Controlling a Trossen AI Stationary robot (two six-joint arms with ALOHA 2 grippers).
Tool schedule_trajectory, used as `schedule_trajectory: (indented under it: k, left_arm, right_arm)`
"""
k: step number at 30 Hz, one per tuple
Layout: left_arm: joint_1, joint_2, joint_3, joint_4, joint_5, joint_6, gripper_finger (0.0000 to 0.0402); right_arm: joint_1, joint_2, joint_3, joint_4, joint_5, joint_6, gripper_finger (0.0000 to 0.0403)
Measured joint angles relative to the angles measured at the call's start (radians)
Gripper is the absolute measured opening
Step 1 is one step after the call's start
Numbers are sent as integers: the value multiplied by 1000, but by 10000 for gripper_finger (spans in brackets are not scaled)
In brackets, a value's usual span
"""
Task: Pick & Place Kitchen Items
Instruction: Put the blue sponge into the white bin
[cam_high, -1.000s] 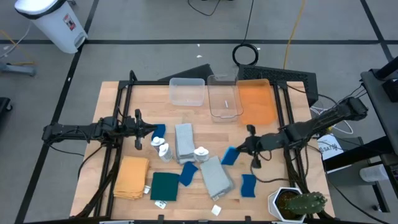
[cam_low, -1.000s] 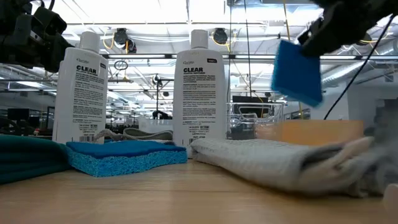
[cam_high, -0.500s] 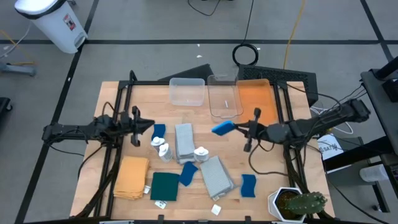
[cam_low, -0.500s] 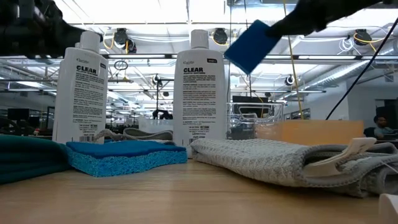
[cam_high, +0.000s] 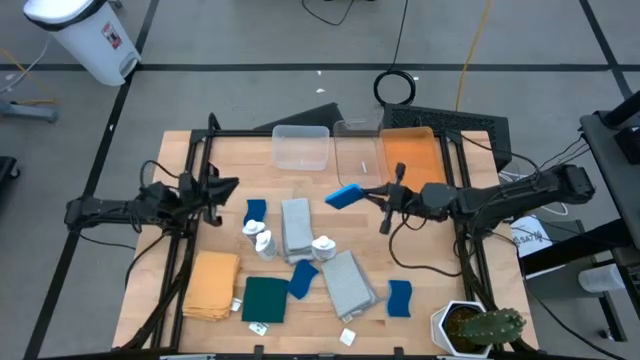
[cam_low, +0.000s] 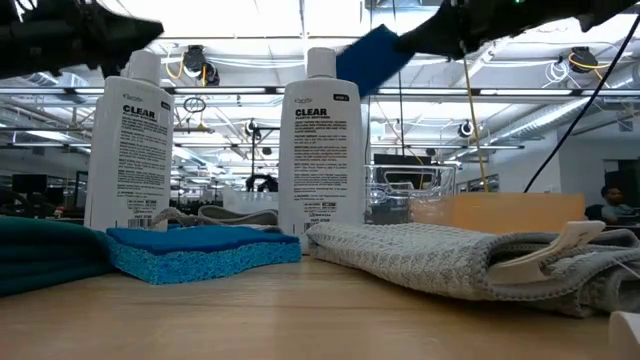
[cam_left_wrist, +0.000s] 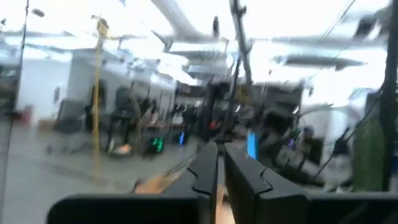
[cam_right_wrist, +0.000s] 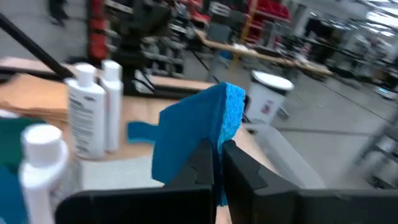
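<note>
My right gripper (cam_high: 368, 193) is shut on a small blue sponge piece (cam_high: 347, 195), high above the middle of the table; the piece also shows in the low view (cam_low: 368, 58). My left gripper (cam_high: 232, 185) is shut and empty above the table's left part. On the table lie two grey folded cloths (cam_high: 296, 226) (cam_high: 347, 283), a mustard-yellow cloth (cam_high: 211, 284), a dark green cloth (cam_high: 265, 299), more blue pieces (cam_high: 256, 211) (cam_high: 303, 279) (cam_high: 399, 297) and small white bottles (cam_high: 260, 238) (cam_high: 323, 246). My right gripper pinches one end of the blue piece (cam_right_wrist: 214, 134) between its two fingers. The fingers come level from the table's right side. The piece sticks out past the fingertips toward the table's left, lifted clear of everything.
Two clear plastic bins (cam_high: 301, 148) (cam_high: 361, 155) and an orange tray (cam_high: 412, 163) stand along the far edge. A potted cactus (cam_high: 480, 328) stands at the near right corner. Black frame rails (cam_high: 195, 160) run along both sides.
My right gripper has carried the blue piece up off the table and toward the far left, to the middle near the clear bins; the piece has tipped from hanging to nearly level. My left gripper has drawn back a little toward the far left.
</note>
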Motion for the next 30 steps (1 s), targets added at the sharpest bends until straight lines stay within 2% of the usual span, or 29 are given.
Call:
schedule_trajectory:
  k: [3, 9, 11, 14, 18, 23, 27, 30]
  left_arm:
    - [-1, 100, 2, 111, 39, -27, 86]
    - [1, 410, 119, 181, -111, -50, 230]
    - [0, 512, 196, 166, -96, -26, 268]
    - [0, 652, 341, 70, -21, 1, 307]
    - [4, 822, 573, -137, 4, 14, 327]
    - [22, 1023, 817, -315, 29, 34, 319]
    - [35, 1155, 952, -413, 75, 47, 305]
    - [36, 1229, 1006, -450, 81, 57, 296]
  right_arm:
    - [-11, 29, 0, 68, -38, -15, 0]
    - [-49, 107, 0, 169, -46, -75, 0]
    - [-66, 129, 0, 208, -46, -78, 0]
    - [-87, 148, 0, 226, -49, -83, 0]
    - [-97, 164, 0, 233, -50, -96, 0]
    - [-97, 165, 0, 238, -73, -103, 0]
    - [-95, 165, 0, 241, -99, -98, 0]
    - [-93, 165, 0, 240, -101, -95, 0]
